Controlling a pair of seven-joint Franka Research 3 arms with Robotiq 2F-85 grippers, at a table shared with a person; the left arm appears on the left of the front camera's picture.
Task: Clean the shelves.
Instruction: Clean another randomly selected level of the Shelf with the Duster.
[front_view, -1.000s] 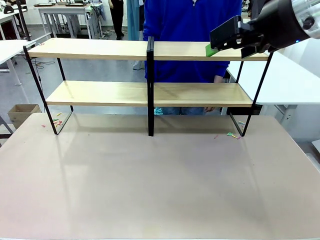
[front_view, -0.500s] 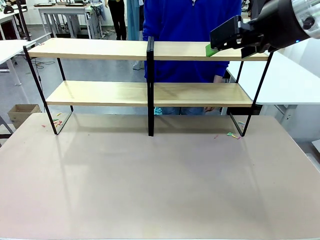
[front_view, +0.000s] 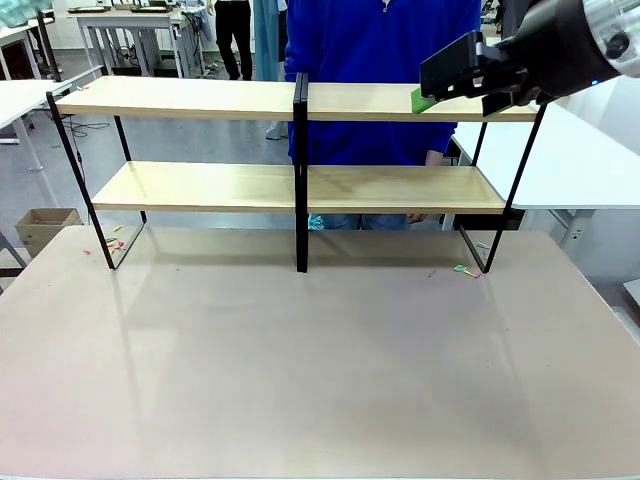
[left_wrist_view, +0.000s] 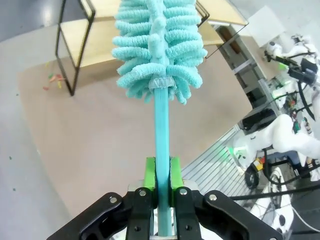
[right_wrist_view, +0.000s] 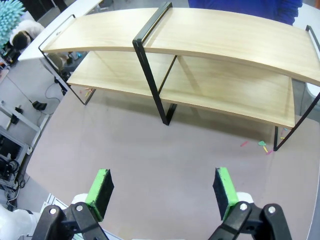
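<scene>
Still no change: left jaws clamp duster (left_wrist_view: 159, 60) handle, right gripper (right_wrist_view: 163, 192) wide above shelves (right_wrist_view: 210, 60).

No text, label, brand or number can be read anywhere.

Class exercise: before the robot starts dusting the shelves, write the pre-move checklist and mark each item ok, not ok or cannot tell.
1. Left tool shut on the duster handle: ok.
2. Duster head pointing toward the shelves: ok.
3. Right tool open, holding nothing: ok.
4. Both boards bare: ok.
5. Person behind the shelves, hands off the boards: cannot tell.
6. Scraps on the table by the frame's feet: not ok.
</scene>
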